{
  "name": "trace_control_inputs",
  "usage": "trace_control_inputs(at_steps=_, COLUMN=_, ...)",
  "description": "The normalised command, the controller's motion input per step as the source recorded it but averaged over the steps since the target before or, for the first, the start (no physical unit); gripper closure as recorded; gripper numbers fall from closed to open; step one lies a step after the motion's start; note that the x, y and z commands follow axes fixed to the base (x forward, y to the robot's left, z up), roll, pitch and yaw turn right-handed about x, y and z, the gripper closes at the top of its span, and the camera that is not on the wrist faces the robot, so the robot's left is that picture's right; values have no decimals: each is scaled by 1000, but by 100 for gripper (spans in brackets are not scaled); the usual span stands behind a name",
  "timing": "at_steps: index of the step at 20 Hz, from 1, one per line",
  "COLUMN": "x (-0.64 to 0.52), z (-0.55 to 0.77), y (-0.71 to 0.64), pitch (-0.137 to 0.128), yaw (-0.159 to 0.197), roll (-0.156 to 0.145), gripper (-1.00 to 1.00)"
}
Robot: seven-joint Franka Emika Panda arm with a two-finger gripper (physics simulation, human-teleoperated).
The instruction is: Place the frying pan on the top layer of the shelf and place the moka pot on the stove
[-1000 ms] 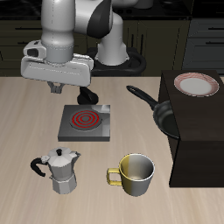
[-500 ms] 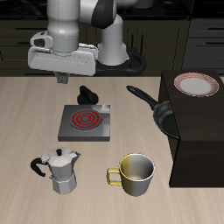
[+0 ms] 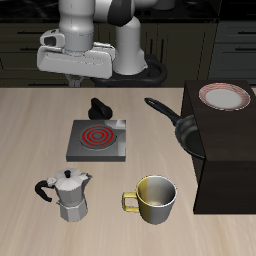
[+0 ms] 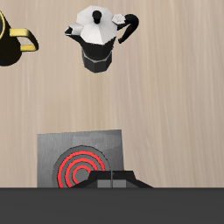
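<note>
Silver-grey and rising: pincer [image 3: 73,82] climbing higher above the stove [image 3: 97,141] than half a second ago, and drifting toward the back of the tabletop [image 3: 40,130], carrying nothing; jaws closed, the two fingertips showing pressed together at the bottom edge of the wrist view. Sitting untouched meanwhile, moka pot [image 3: 68,194] standing upright on the tabletop nearer the front edge than the stove, just apart from it, with the yellowish mug [image 3: 152,199] beside it. Resting against the shelf [image 3: 230,160], frying pan [image 3: 178,122] leaning at the shelf's side with its handle pointing back toward the stove, not yet on the top layer, where a pink-rimmed plate [image 3: 224,96] is already lying. Reading the lift as a pull-back to gain height and a wider look down over stove and pot, probably before choosing a target; both halves of the task looking still undone.
</note>
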Motion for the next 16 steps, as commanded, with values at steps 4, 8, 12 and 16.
trace_control_inputs(at_steps=4, x=-260, z=-151, y=154, pitch=51, yaw=20, roll=20, gripper=100)
trace_control_inputs(at_steps=8, x=-344, z=-60, y=160, pitch=-32, yaw=-8, roll=14, gripper=100)
trace_control_inputs(at_steps=12, x=-135, z=-118, y=88, pitch=2, yaw=2, roll=-1, gripper=100)
trace_control_inputs(at_steps=16, x=-292, z=-116, y=187, pitch=-39, yaw=31, roll=52, gripper=100)
